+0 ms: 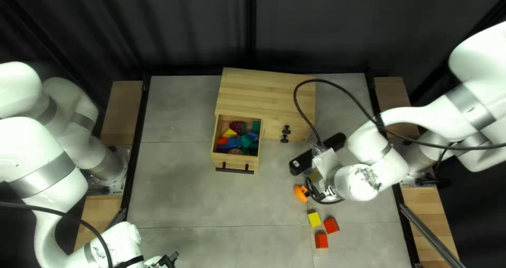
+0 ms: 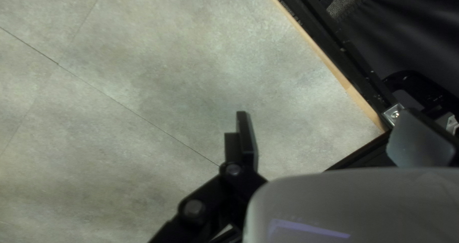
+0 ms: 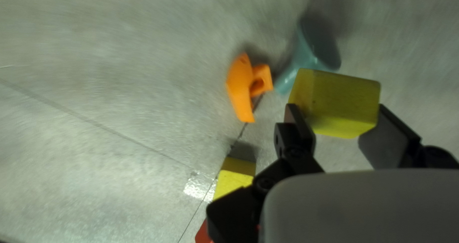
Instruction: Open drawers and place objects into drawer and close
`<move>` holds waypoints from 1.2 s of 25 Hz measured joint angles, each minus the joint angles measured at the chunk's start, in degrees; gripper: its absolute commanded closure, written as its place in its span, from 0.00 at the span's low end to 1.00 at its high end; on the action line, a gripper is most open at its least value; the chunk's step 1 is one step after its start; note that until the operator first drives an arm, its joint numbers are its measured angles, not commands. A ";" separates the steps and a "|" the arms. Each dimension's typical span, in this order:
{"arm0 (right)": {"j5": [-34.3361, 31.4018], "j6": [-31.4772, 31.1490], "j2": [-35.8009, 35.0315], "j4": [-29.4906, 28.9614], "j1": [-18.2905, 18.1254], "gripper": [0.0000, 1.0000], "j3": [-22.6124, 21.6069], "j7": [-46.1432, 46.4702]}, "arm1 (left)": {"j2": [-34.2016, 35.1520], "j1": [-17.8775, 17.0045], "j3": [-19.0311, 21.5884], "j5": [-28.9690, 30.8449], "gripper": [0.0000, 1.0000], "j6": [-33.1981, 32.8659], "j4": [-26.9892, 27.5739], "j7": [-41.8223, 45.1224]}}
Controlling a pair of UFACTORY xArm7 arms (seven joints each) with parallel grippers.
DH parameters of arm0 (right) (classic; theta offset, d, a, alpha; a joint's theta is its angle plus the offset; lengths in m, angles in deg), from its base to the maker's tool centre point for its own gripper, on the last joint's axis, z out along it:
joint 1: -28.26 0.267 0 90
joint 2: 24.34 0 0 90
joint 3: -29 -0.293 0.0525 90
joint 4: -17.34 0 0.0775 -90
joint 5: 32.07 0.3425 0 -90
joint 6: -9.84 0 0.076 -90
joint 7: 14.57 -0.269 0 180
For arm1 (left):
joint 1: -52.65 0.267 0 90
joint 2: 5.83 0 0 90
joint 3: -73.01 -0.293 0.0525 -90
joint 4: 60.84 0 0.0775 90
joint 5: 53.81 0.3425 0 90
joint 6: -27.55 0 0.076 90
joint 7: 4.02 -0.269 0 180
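A wooden cabinet (image 1: 263, 94) stands toward the far edge; its left drawer (image 1: 240, 162) is pulled out, with several coloured blocks inside. My right gripper (image 1: 315, 190), right of that drawer, is mostly covered by its own arm. In the right wrist view my right gripper (image 3: 338, 116) is shut on a yellow block (image 3: 346, 102). Past this block lies a teal cone (image 3: 299, 64), beside an orange piece (image 3: 239, 87). Another yellow block (image 1: 314, 219) and two red blocks (image 1: 331, 226) rest nearer the front. My left gripper (image 1: 169, 258) hovers at the near edge; in its wrist view the gripper (image 2: 325, 118) is open and holds nothing.
The cabinet's right part has small black knobs (image 1: 285, 133). A black cable (image 1: 348, 91) loops from my right arm over the cabinet's right side. Dark frame rails (image 1: 138, 141) run along the table's sides. In the left wrist view, a table corner lies beyond the gripper.
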 measured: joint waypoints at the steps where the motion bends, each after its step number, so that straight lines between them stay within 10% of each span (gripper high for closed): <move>1: -1.34 -0.29 0.02 -1.32 -0.21 0.98 0.16 2.23 | 0.00 0.00 0.00 0.00 0.00 0.00 0.00 0.00; 12: -12.70 15.10 -10.72 -13.37 -6.78 0.97 6.40 24.45 | 0.00 0.00 0.00 0.00 0.00 0.00 0.00 0.00; 13: -13.03 16.81 -11.92 -13.84 -7.50 0.64 6.92 25.54 | 0.00 0.00 0.00 0.00 0.00 0.00 0.00 0.00; 14: -13.17 18.17 -12.91 -14.22 -8.12 0.05 7.33 26.48 | 0.00 0.00 0.00 0.00 0.00 0.00 0.00 0.00; 15: -13.14 19.51 -13.96 -14.68 -8.80 0.00 7.72 27.53 | 0.00 0.00 0.00 0.00 0.00 0.00 0.00 0.00; 23: -8.82 19.53 -16.85 -16.83 -10.23 0.00 7.83 29.77 | 0.00 0.00 0.00 0.00 0.00 0.00 0.00 0.00; 30: -1.81 3.36 -15.09 -18.46 -4.87 0.00 3.21 22.52 | 0.00 0.00 0.00 0.00 0.00 0.00 0.00 0.00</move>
